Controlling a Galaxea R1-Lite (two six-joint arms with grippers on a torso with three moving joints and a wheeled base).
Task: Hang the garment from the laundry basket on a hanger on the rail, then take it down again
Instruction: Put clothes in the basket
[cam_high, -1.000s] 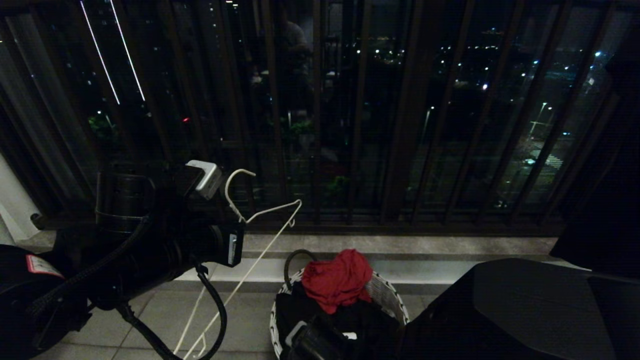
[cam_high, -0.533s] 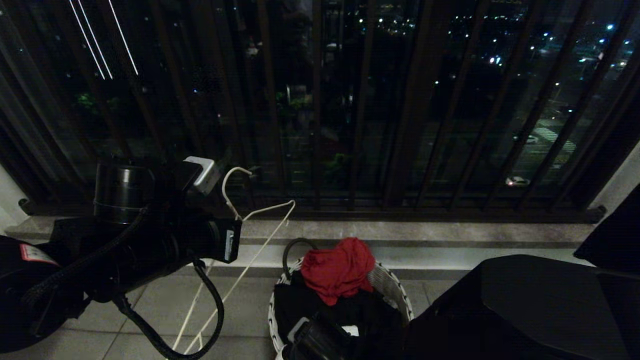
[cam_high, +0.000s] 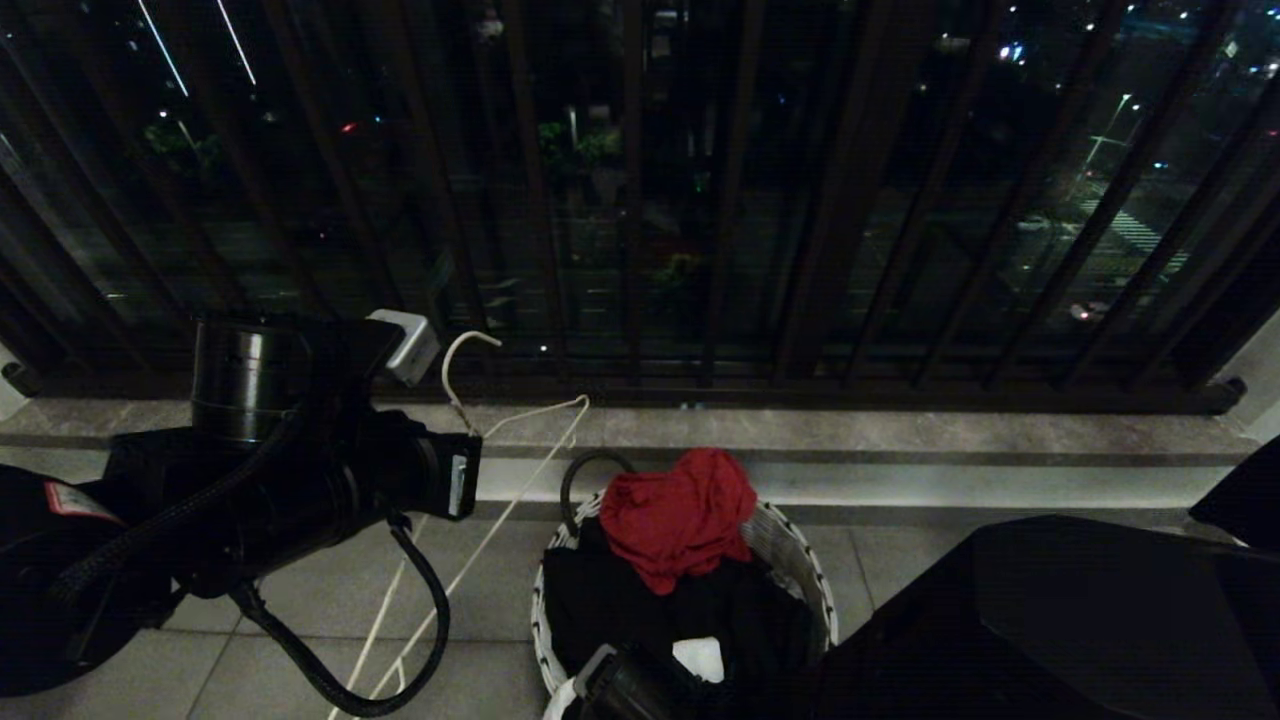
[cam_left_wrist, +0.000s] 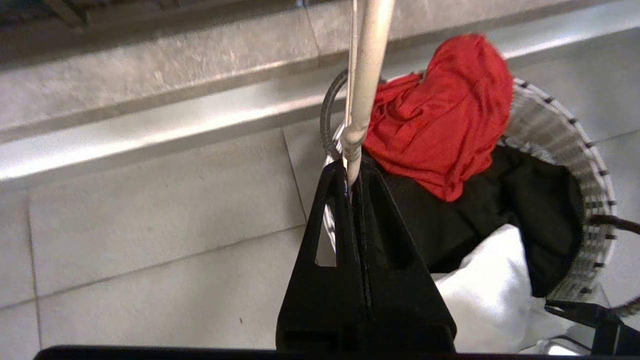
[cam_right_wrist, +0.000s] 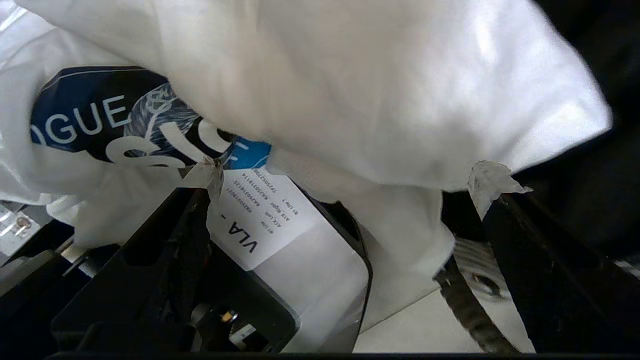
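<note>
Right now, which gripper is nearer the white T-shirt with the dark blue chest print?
Right. The right gripper stands open right at the white T-shirt; the left gripper, beside the basket, is shut on the thin white wire hanger.

Left hand (cam_left_wrist: 356, 187) plainly visible in head view. Hanger (cam_high: 520, 420) lower end running off head view's bottom edge. Right hand (cam_right_wrist: 345, 185) sitting out of sight in head view, only dark wrist part poking in at bottom edge. White T-shirt (cam_high: 700, 657) showing as small patch there, mostly hidden by right arm; chest print (cam_right_wrist: 100, 125) lettering partly covered by fold. Laundry basket (cam_high: 800, 570) near rim cut off by bottom edge.
</note>
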